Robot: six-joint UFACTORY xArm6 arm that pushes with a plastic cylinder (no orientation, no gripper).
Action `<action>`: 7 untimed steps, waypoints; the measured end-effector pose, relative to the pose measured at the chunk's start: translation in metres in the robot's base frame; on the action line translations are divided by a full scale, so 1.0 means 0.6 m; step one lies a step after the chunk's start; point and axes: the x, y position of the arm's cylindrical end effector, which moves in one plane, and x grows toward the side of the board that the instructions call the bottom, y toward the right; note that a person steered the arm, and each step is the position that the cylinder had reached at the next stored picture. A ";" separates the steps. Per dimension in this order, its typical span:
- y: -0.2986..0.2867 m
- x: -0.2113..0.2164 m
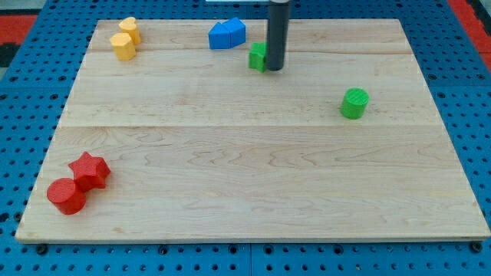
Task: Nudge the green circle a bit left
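The green circle (354,103) is a short green cylinder at the view's right, a little above the board's middle. My tip (274,68) is the lower end of a dark rod near the view's top centre. It stands well to the left of and above the green circle, apart from it. The tip touches or nearly touches the right side of a second green block (257,57), whose shape is partly hidden by the rod.
Two blue blocks (227,34) sit together left of the rod. Two yellow blocks (124,39) sit at the top left. A red star (90,169) and a red cylinder (66,196) sit at the bottom left. The wooden board (245,192) lies on blue pegboard.
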 end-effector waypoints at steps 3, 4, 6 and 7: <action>-0.137 -0.029; -0.138 -0.036; -0.141 0.010; -0.105 0.143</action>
